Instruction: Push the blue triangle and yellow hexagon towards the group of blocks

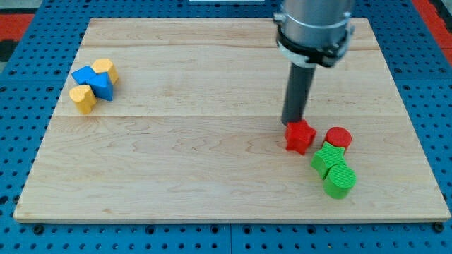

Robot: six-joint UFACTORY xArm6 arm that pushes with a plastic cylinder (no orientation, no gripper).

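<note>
Resting tip: my tip (292, 123) touches the red star block (299, 136); no gripper is fitted, nothing is grasped.
Targets: blue triangle (103, 87) and yellow hexagon (104, 69), touching, at counter (191, 155) left.
Neighbours: blue block (84, 75), yellow block (82, 99).
Group: red cylinder (338, 137), green blocks (334, 171).

blue triangle (103, 87) | yellow hexagon (104, 69) | red star (300, 135) | green cylinder (340, 181) | pale wood board (176, 162)

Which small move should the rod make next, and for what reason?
Probably my tip should travel toward the view's left, to the far side of the blue triangle and yellow hexagon. My tip now stands at the red block, beside the group at the view's right, while those two sit far off near the board's left edge.
</note>
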